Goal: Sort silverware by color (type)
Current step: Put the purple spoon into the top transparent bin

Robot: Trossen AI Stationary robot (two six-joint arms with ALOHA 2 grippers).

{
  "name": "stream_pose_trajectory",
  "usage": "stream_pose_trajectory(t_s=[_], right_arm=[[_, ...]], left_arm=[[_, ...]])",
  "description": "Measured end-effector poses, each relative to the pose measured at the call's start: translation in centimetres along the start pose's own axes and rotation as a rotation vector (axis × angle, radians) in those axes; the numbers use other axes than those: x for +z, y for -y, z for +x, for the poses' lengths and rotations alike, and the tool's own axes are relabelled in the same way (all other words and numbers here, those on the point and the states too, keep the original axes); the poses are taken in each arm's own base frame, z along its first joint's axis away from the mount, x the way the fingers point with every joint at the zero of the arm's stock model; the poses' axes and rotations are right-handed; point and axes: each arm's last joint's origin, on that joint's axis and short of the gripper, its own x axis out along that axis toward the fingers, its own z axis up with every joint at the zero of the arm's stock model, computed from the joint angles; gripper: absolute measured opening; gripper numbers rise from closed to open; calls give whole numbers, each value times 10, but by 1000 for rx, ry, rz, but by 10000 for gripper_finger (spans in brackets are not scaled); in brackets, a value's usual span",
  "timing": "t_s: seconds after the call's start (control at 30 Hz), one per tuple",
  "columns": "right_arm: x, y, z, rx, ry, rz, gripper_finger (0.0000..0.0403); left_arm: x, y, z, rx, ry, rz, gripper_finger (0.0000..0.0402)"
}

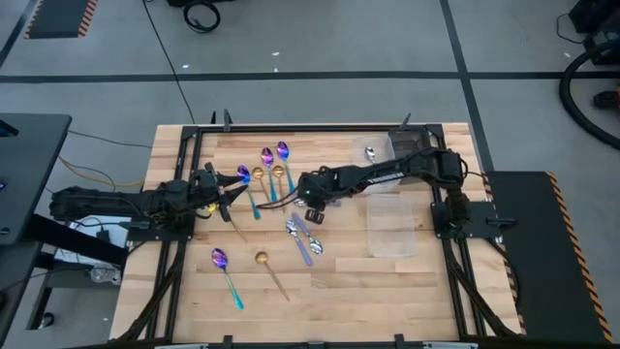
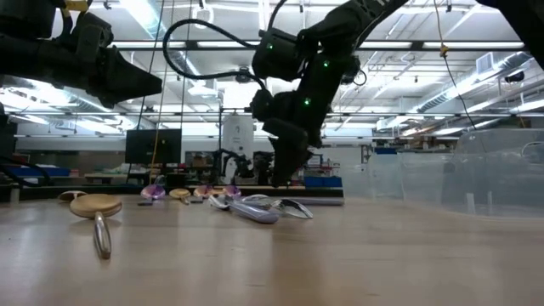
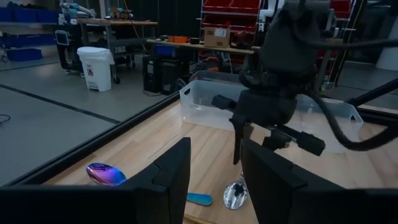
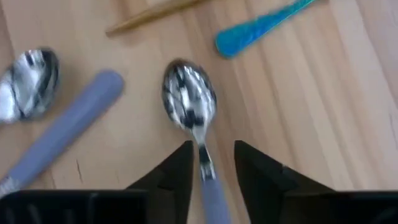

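Right gripper (image 4: 211, 163) hung over silver spoon (image 4: 189, 106) at frame centre, fingers narrowly apart astride handle, gripping nothing; long axis ran between them. Left gripper (image 3: 214, 171) farther, open, empty.

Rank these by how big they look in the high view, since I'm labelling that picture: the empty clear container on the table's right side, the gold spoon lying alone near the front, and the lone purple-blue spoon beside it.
1. Clear container, far the largest.
2. Gold spoon and purple-blue spoon: they look alike in length, so I won't rank them.

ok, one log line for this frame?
right gripper: open astride silver spoon handle, mid-table | left gripper: open, waiting left | sorting unfinished
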Motion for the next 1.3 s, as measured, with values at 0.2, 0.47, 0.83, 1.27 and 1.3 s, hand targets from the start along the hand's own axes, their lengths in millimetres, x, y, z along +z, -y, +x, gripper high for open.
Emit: stream_pose_trajectory(t_s=[0.2, 0.47, 0.83, 1.27, 1.3], right_arm=[[-8, 7, 10, 50, 7, -73, 174], [-17, 16, 23, 95, 82, -67, 158], [-29, 15, 33, 132, 160, -79, 125], [-35, 9, 34, 153, 163, -40, 14], [-35, 9, 34, 154, 168, -41, 16]], left_arm=[[0, 0, 0, -1, 0, 0, 148], [0, 0, 0, -1, 2, -1, 148], [1, 0, 0, -2, 8, -3, 148], [1, 0, 0, -1, 7, -3, 148], [1, 0, 0, -1, 7, -2, 148]])
